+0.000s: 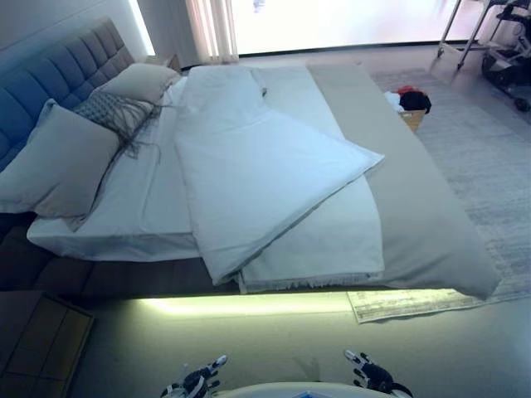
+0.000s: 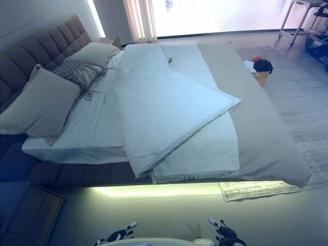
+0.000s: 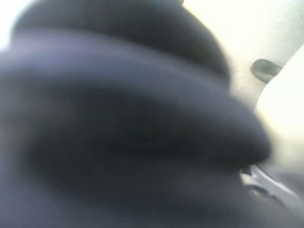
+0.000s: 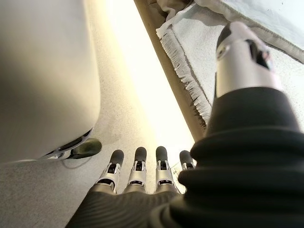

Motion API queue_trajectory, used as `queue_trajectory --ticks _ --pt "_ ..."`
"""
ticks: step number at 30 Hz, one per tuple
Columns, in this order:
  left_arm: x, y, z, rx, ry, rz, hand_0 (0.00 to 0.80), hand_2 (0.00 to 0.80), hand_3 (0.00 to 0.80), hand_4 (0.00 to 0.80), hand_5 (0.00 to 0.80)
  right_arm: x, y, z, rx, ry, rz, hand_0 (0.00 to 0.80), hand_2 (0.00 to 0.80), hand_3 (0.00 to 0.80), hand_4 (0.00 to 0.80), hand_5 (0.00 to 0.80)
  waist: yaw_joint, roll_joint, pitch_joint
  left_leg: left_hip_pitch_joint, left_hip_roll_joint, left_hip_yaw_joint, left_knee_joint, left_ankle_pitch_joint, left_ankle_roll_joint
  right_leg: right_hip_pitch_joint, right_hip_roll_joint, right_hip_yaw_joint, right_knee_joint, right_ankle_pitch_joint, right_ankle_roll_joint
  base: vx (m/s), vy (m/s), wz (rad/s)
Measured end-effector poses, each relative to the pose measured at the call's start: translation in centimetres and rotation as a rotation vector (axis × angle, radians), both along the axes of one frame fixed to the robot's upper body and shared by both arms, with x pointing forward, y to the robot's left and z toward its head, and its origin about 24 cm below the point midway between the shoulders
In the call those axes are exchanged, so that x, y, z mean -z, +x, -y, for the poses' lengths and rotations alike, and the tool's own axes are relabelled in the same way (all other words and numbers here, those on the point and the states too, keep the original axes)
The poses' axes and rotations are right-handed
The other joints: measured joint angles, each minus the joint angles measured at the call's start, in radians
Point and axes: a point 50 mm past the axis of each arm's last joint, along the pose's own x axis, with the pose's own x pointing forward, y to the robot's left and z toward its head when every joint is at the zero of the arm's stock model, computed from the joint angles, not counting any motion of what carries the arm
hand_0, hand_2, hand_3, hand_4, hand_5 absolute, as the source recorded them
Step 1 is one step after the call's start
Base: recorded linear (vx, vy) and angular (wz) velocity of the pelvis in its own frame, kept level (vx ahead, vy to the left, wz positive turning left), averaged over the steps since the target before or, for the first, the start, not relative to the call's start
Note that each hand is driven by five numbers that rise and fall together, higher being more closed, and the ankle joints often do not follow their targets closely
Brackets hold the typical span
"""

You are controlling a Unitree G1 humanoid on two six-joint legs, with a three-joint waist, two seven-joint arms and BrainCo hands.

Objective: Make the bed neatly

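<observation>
The bed (image 1: 108, 278) has a grey tufted headboard (image 1: 50, 83) at the left. A white duvet (image 1: 257, 174) lies rumpled and folded at an angle across the white sheet (image 1: 149, 191), one corner pointing right. A beige cover (image 1: 406, 191) lies over the foot end. Two beige pillows (image 1: 62, 157) and a grey fringed cushion (image 1: 116, 112) sit by the headboard. My left hand (image 1: 195, 383) and right hand (image 1: 373, 375) hang low in front of the bed's near side, away from the bedding. Both are open and empty. The right wrist view shows straight fingers (image 4: 137, 166).
A wooden nightstand (image 1: 37, 344) stands at the lower left. A corner of the grey rug shows by the bed's near corner. A basket of clothes (image 1: 411, 104) and the grey rug (image 1: 489, 166) are past the foot end, at the right. A metal rack (image 1: 489, 33) stands at the back right.
</observation>
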Motion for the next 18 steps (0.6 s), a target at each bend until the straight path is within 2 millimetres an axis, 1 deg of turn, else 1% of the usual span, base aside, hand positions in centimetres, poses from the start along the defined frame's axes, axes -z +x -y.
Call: queue_trajectory --ticks 5,9,16,18 --pt "0.0 0.0 -0.02 0.001 0.001 -0.002 0.0 0.0 0.0 0.0 0.0 -0.08 0.39 -0.28 0.011 0.002 0.029 0.0 0.0 0.0 0.0 0.0 0.001 -0.004 -0.002 0.0 0.0 0.0 0.0 0.0 0.0 0.0 -0.001 -0.001 0.0 0.0 0.0 0.0 0.0 0.0" --pt "-0.01 0.11 0.04 0.039 0.008 -0.004 0.0 0.0 0.0 0.0 0.0 -0.17 0.61 -0.19 0.02 -0.037 0.044 0.0 0.0 0.0 0.0 0.0 0.0 -0.004 -0.002 0.0 0.001 -0.001 0.0 0.0 0.0 0.0 -0.001 -0.001 0.0 0.0 0.0 0.006 -0.017 0.0" --pt "0.02 0.1 0.07 0.045 0.019 -0.008 0.0 0.0 0.0 0.0 0.0 -0.27 0.7 0.12 0.04 -0.108 0.044 0.0 0.0 0.0 0.0 0.0 -0.001 -0.001 -0.004 0.0 0.003 0.0 0.001 0.0 0.0 -0.001 0.0 0.0 0.0 0.0 0.0 0.015 -0.06 0.0" --pt "-0.01 0.37 -0.2 0.017 0.038 -0.005 0.0 0.0 0.0 0.0 0.0 -0.26 0.77 0.08 0.035 -0.123 0.039 0.0 0.0 0.0 0.0 0.0 -0.001 0.0 -0.002 -0.027 0.007 -0.005 0.056 -0.018 -0.005 -0.016 0.0 0.004 0.019 -0.012 -0.002 -0.034 -0.098 0.06"
